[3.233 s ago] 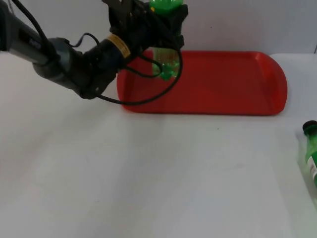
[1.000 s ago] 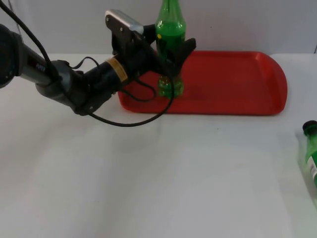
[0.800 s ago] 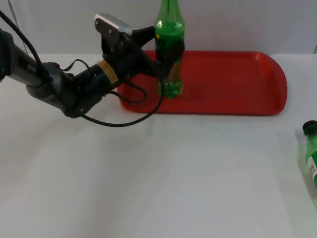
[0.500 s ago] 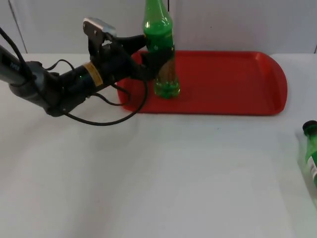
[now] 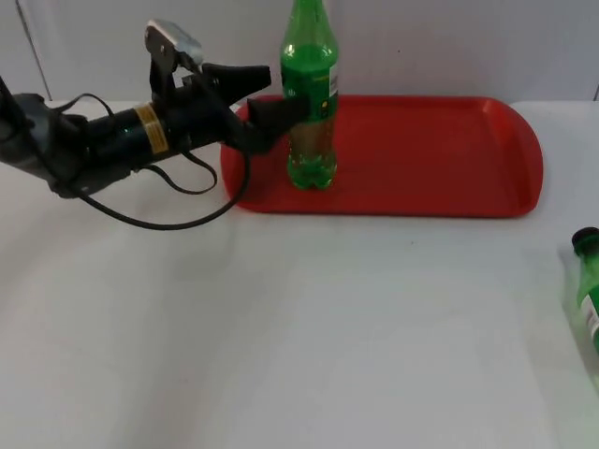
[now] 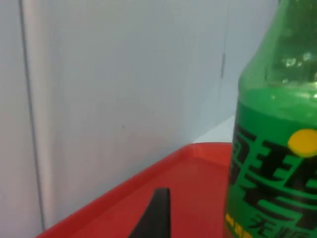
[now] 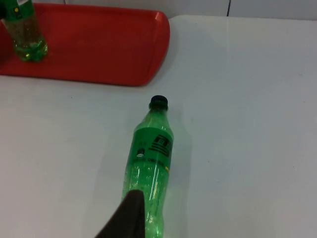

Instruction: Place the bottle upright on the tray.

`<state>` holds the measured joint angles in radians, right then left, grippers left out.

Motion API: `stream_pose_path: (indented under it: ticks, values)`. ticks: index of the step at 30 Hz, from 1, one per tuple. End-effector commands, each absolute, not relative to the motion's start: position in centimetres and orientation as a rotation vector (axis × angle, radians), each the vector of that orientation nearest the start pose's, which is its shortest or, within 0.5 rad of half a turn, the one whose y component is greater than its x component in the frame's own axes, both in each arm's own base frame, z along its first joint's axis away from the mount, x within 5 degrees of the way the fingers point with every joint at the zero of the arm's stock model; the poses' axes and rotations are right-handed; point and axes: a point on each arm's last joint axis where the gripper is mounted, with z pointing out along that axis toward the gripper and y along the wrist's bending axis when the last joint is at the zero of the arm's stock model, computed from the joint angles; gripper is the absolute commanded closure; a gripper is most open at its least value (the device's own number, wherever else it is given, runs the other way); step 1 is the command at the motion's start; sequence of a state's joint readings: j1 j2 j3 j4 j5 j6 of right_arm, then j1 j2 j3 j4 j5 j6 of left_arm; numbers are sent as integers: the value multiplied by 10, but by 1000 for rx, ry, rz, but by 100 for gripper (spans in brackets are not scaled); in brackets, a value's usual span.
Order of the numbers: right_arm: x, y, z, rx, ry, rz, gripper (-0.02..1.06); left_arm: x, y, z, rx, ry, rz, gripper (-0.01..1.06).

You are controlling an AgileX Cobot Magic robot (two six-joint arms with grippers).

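Left gripper: my left gripper (image 5: 267,94) sits level with the bottle's middle, its fingers spread apart with nothing between them, the nearer tip just beside the label.
Standing bottle: a green bottle (image 5: 310,98) stands upright on the red tray (image 5: 440,159), right in front of those open fingers; my left wrist view shows its label (image 6: 275,183) close ahead.
Right gripper: I see one black fingertip (image 7: 130,218) hovering over a second green bottle (image 7: 151,163) lying on its side on the white table (image 5: 281,337), cap pointing away from it toward the tray. I cannot tell whether this gripper is apart or together; the arm waits.
Risk: I judge a sideways drift of the left fingers could clip the upright bottle and topple it.
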<state>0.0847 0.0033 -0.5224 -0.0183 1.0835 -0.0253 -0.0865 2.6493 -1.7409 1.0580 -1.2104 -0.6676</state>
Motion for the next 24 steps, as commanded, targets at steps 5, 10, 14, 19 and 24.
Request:
stream_pose_path:
  ticks: [5, 10, 14, 19, 24]
  values:
    - [-7, -2, 280, -117, 2042, 11, 0, 496, -113, 79, 852, 1371, -875, 20]
    - [-7, -2, 280, -117, 2042, 11, 0, 496, -105, 85, 855, 1398, -896, 20]
    - [-7, -2, 280, -117, 2042, 11, 0, 493, -93, 91, 942, 1439, -907, 20]
    - [-7, -2, 280, -117, 2042, 11, 0, 487, -79, 105, 1048, 1518, -930, 20]
    - [-7, -2, 280, -117, 2042, 11, 0, 482, -58, 126, 1091, 1639, -943, 20]
